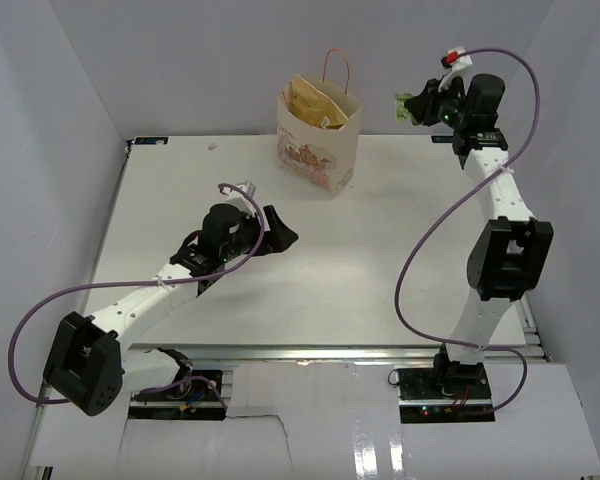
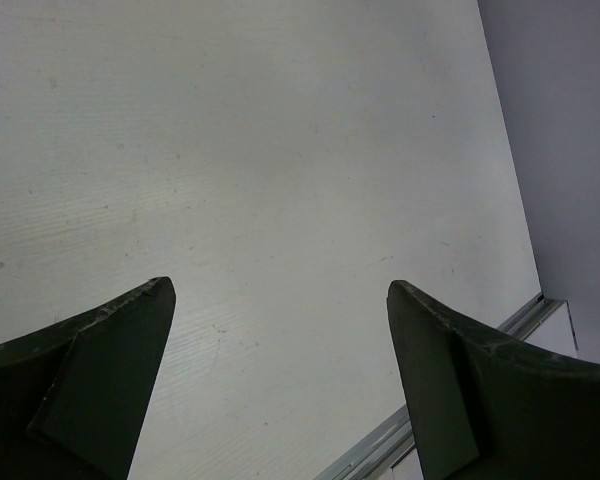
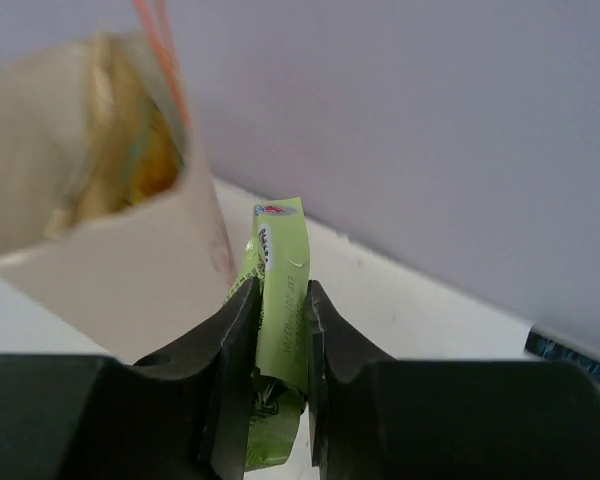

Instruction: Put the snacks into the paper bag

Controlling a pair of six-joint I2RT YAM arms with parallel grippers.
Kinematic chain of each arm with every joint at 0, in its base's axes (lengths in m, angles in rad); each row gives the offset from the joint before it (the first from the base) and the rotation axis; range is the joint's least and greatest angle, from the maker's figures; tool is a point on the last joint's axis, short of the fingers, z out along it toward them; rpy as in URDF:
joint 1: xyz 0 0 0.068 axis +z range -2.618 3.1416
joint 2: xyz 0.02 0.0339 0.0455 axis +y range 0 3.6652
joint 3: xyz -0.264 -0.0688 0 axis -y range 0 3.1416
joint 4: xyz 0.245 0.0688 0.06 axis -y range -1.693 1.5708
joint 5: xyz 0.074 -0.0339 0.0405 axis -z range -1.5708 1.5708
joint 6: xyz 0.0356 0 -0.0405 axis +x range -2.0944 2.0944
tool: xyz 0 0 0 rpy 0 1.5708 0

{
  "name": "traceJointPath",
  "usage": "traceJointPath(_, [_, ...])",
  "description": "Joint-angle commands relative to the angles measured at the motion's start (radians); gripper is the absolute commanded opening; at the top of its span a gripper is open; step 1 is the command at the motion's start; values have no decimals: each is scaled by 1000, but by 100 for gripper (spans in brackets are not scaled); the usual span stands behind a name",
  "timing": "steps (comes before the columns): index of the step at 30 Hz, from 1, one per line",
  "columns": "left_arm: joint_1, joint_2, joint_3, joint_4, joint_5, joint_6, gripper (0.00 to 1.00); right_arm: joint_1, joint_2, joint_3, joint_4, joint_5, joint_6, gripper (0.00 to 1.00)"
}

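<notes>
The cream-white paper bag (image 1: pixel 320 145) stands upright at the table's back centre, with orange cord handles. The large yellow-tan chip bag (image 1: pixel 315 100) sticks out of its open top and also shows in the right wrist view (image 3: pixel 120 165). My right gripper (image 1: pixel 420 105) is raised to the right of the bag and shut on the yellow bar (image 3: pixel 283 250), which looks yellow-green; in the right wrist view the gripper (image 3: pixel 280 285) faces the paper bag (image 3: pixel 100 270). My left gripper (image 1: pixel 272 232) is open and empty over the table's middle (image 2: pixel 280 285). The M&M's pack and the purple bar are out of view.
The white table (image 1: pixel 380 250) is closed in by grey walls at the back and both sides. Its front metal edge (image 2: pixel 420 440) shows in the left wrist view. A purple cable (image 1: pixel 430 230) loops beside the right arm.
</notes>
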Motion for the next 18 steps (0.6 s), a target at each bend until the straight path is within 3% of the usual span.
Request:
traceJointPath(1, [9, -8, -2, 58, 33, 24, 98, 104, -141, 10, -13, -61, -179, 8])
traceJointPath(6, [16, 6, 9, 68, 78, 39, 98, 259, -134, 146, -47, 89, -360, 8])
traceJointPath(13, [16, -41, -11, 58, 93, 42, 98, 412, 131, 492, -143, 253, -457, 8])
traceJointPath(18, [16, -84, -49, 63, 89, 24, 98, 463, 184, 478, -87, 295, -526, 8])
